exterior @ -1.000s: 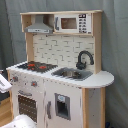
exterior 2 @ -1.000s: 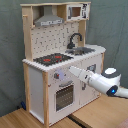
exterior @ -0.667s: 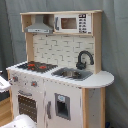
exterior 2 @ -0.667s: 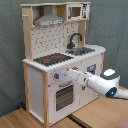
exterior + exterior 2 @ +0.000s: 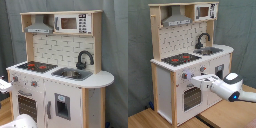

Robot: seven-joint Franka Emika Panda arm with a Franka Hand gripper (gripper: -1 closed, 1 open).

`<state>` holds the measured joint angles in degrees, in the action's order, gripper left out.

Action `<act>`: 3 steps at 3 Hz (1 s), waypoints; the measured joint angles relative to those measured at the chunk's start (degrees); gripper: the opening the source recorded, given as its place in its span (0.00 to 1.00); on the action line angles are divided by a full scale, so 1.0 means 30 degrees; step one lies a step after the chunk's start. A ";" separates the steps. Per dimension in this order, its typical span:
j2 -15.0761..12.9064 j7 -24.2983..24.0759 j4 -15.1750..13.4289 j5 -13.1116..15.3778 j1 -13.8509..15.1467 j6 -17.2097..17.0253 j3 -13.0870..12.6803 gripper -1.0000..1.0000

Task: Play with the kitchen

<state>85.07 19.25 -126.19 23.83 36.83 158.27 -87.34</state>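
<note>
The kitchen (image 5: 65, 85) is a tall white and light-wood toy unit with a black hob (image 5: 36, 65) with red rings, a black tap (image 5: 84, 59), a sink (image 5: 72, 74) and a grey hood (image 5: 39, 25). In the second exterior view the kitchen (image 5: 165, 85) shows its oven door (image 5: 192, 97) and two knobs (image 5: 185, 76). My white arm (image 5: 230, 87) reaches in from the second exterior view's right. The gripper (image 5: 194, 79) is at the front panel, just below the knobs and above the oven door. I cannot tell if it touches the panel.
A toy microwave (image 5: 72, 23) sits in the upper shelf beside the hood. A grey curtain (image 5: 117, 45) hangs behind the unit. The kitchen stands on wooden boards (image 5: 158, 119). A white part of the arm (image 5: 22, 121) shows at the first exterior view's bottom left.
In the second exterior view the arm has moved only a little, bringing the gripper slightly lower near the unit's front panel. The kitchen itself has not moved.
</note>
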 joint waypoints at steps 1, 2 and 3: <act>0.0000 0.1670 0.0514 0.0079 0.0726 0.0328 -0.0146 1.00; 0.0001 0.3286 0.1066 0.0080 0.1392 0.1098 -0.0179 1.00; 0.0002 0.4060 0.1062 0.0095 0.2385 0.2560 -0.0152 1.00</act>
<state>85.07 31.43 -123.01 24.11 43.98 165.94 -87.79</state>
